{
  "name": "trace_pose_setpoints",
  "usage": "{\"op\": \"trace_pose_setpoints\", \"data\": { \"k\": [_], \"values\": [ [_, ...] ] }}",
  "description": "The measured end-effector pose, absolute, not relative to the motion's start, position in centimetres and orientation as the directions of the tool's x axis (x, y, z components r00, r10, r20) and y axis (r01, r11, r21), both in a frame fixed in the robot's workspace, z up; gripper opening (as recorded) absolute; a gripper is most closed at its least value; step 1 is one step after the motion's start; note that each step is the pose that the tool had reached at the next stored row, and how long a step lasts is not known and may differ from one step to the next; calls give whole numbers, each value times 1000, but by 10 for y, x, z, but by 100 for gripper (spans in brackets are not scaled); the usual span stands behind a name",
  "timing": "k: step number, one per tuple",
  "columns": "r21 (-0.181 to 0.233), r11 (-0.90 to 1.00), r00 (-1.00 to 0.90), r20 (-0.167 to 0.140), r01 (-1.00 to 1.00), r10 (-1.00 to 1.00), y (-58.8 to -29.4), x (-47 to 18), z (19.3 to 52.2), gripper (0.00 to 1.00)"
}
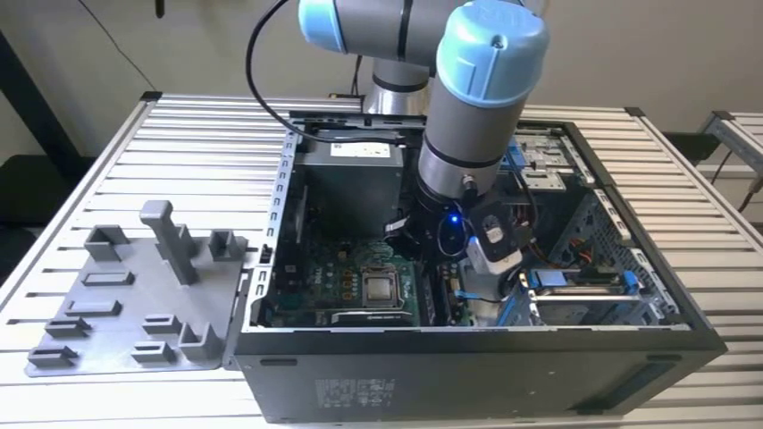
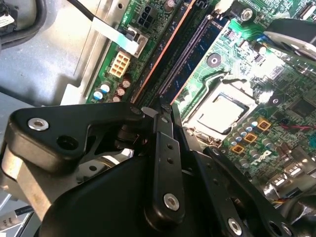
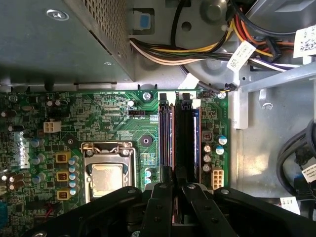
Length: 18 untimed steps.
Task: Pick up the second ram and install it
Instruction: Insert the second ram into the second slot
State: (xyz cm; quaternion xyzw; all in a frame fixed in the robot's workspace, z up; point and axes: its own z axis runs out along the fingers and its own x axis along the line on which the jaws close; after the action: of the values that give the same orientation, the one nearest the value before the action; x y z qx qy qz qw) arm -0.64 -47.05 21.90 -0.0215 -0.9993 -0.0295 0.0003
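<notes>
We see our gripper (image 3: 174,178) low inside the open computer case (image 1: 477,357), its fingers (image 3: 167,174) narrowly apart over the near end of the memory slots. In the first wrist view the second ram (image 3: 186,138) stands edge-on as a dark bar in its slot, running away from the fingers, with another stick (image 3: 166,133) seated just beside it; whether the fingers touch the second ram we cannot tell. The processor socket (image 3: 106,170) lies beside the slots on the green motherboard (image 3: 98,113). Beyond the slots' far end, bundled cables (image 3: 197,47) cross the case floor. In the exterior view, the grey tray (image 1: 120,304) sits on the slatted counter (image 1: 179,143) beside the case.
</notes>
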Motion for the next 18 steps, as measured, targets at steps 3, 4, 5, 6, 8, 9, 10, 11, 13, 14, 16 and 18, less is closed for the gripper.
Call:
{"op": "trace_pose_setpoints", "data": {
  "k": [3,4,5,6,8,9,10,11,13,14,16,18],
  "values": [
    [60,998,-1000,2,30,30,-470,-6,218,14],
    [59,998,-1000,2,28,28,-470,-6,217,14],
    [59,998,-1000,2,26,26,-471,-6,217,14],
    [59,998,-1000,2,23,23,-471,-6,217,14],
    [60,998,-1000,2,19,19,-471,-6,216,14],
    [60,998,-1000,2,19,19,-470,-6,215,14],
    [60,998,-1000,2,19,19,-470,-6,215,14],
    [60,998,-1000,2,19,19,-470,-6,214,14],
    [60,998,-1000,2,19,19,-470,-6,214,14],
    [60,998,-1000,2,19,19,-470,-6,214,14],
    [60,998,-1000,2,19,19,-470,-6,214,14],
    [59,998,-1000,2,19,19,-471,-6,214,15]
  ]
}}
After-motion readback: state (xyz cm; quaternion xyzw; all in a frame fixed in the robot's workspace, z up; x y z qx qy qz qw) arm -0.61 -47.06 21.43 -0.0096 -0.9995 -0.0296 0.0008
